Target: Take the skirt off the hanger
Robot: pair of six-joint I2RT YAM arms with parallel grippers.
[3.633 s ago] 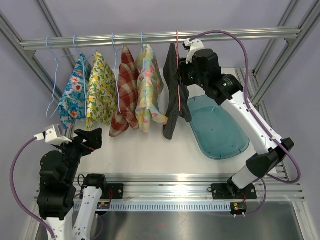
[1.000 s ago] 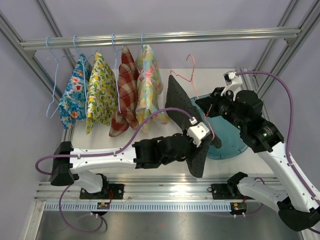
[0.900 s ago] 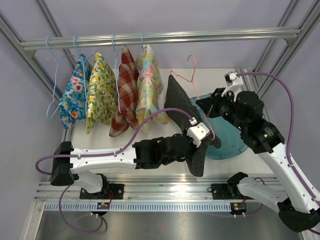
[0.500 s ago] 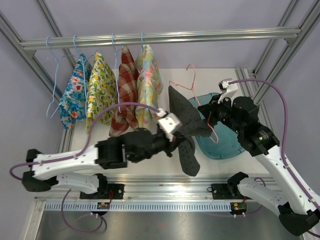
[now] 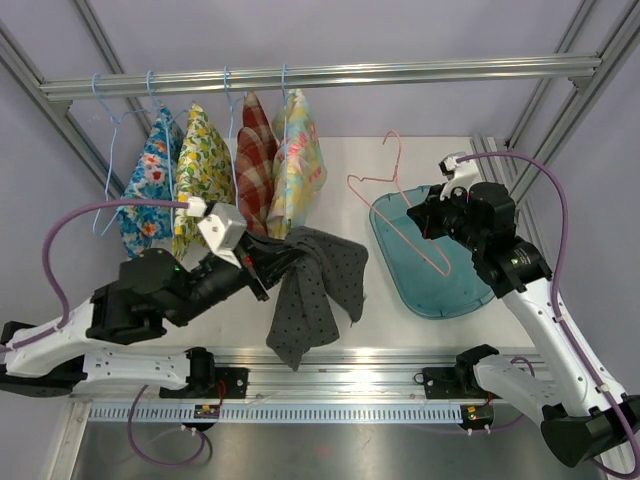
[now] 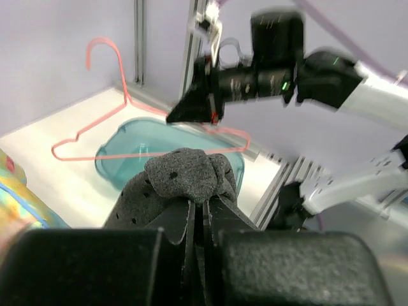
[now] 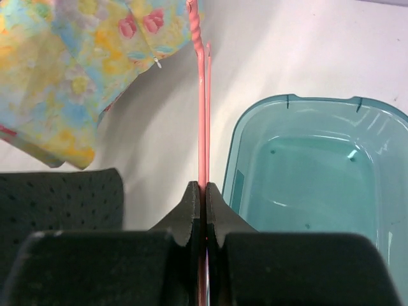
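Note:
The dark grey dotted skirt [image 5: 322, 288] hangs in a bunch from my left gripper [image 5: 283, 259], above the table's front middle. In the left wrist view the jaws [image 6: 197, 209] are shut on a gathered fold of the skirt [image 6: 185, 173]. The pink wire hanger [image 5: 396, 203] is bare and apart from the skirt, out over the teal tub. My right gripper [image 5: 427, 222] is shut on its wire. The right wrist view shows the hanger [image 7: 202, 108] pinched between the closed tips of the right gripper [image 7: 204, 190], with a corner of the skirt [image 7: 60, 197] at lower left.
A teal tub [image 5: 455, 297] lies on the table's right side, also seen as the tub [image 7: 245, 143] under the hanger. Several patterned skirts [image 5: 200, 180] hang on blue hangers from the metal rail [image 5: 420, 70] at the back left.
My left arm has drawn back to the left with the skirt, pulling it off the hanger. The hanger now hangs bare in my right gripper, which has shifted little.

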